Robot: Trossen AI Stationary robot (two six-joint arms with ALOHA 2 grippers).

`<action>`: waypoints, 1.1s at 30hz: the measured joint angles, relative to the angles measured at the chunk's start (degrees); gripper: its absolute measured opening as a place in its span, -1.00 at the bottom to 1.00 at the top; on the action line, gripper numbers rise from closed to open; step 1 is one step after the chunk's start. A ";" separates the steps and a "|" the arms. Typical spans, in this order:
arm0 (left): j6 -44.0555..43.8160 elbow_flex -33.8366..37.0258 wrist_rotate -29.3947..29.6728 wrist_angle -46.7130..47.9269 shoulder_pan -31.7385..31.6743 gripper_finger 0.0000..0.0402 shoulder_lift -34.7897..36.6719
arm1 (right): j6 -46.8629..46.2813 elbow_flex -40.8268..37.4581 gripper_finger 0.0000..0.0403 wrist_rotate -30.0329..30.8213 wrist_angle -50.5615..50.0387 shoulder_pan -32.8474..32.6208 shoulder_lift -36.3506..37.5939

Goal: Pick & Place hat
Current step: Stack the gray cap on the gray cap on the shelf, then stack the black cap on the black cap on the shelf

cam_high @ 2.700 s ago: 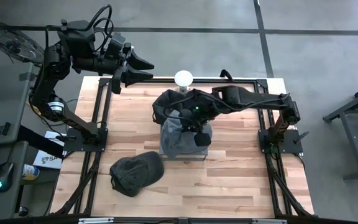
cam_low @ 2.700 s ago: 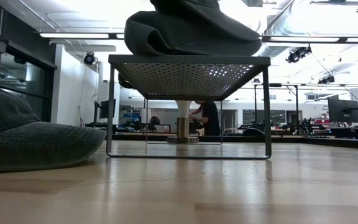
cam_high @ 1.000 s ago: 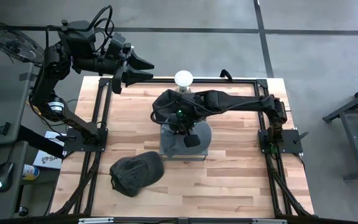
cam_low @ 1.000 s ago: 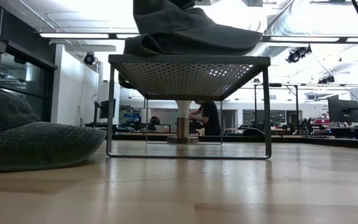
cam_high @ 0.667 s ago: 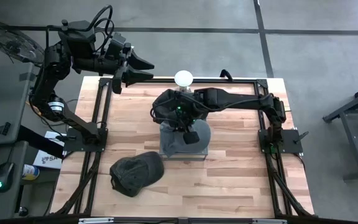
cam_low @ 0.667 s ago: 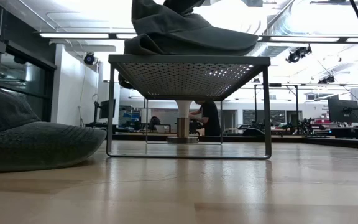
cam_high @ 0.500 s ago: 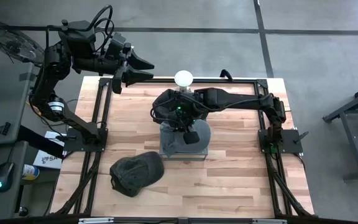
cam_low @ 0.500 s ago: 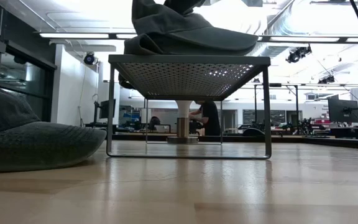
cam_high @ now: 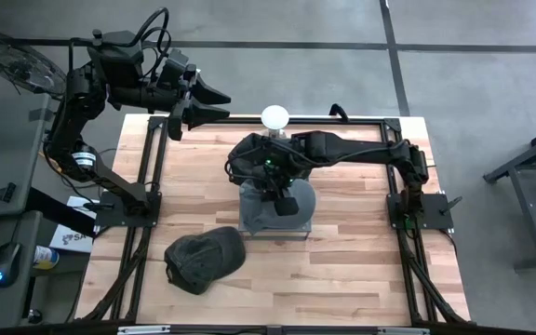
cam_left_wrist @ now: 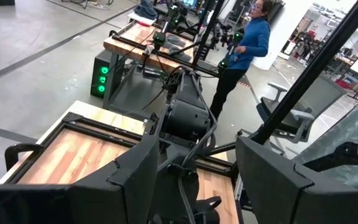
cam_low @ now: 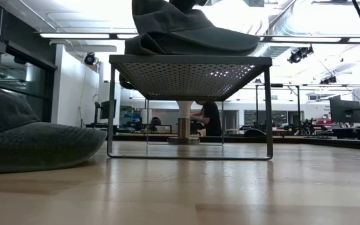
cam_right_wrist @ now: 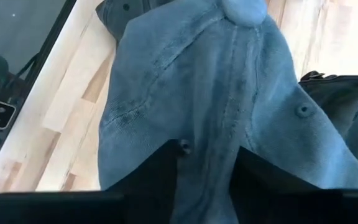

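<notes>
Blue-grey hat (cam_right_wrist: 229,93), dark grey cap (cam_high: 201,258), pale striped wooden table (cam_high: 361,270)

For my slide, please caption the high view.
Right gripper releases a grey cap on the metal stand.

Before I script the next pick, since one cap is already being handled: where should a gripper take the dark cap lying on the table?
Probably by the brim. The dark cap lies crown-up on the wooden table, near the front left, apart from the metal stand. Its brim end points toward the stand. Come from above with the jaws across that flat edge; the domed, soft crown gives little to pinch.
</notes>
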State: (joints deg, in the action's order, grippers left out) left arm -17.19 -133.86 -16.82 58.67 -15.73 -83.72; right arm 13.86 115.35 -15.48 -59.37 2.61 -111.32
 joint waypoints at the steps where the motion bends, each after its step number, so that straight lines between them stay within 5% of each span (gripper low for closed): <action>1: 0.00 0.00 -0.02 0.00 -0.01 0.06 0.00 | -0.28 0.03 -0.36 0.11 0.04 0.00 0.12; 12: 0.00 0.00 -0.15 0.02 0.00 0.06 0.00 | -1.66 0.11 -0.16 2.98 0.20 0.11 6.59; 33: 0.44 0.00 1.54 1.71 -0.01 0.06 0.00 | -6.30 0.15 -0.14 19.93 -5.74 0.96 25.69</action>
State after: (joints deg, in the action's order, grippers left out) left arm -16.75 -133.86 -15.28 60.39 -15.73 -83.72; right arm 7.56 115.50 4.45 -65.11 3.57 -85.63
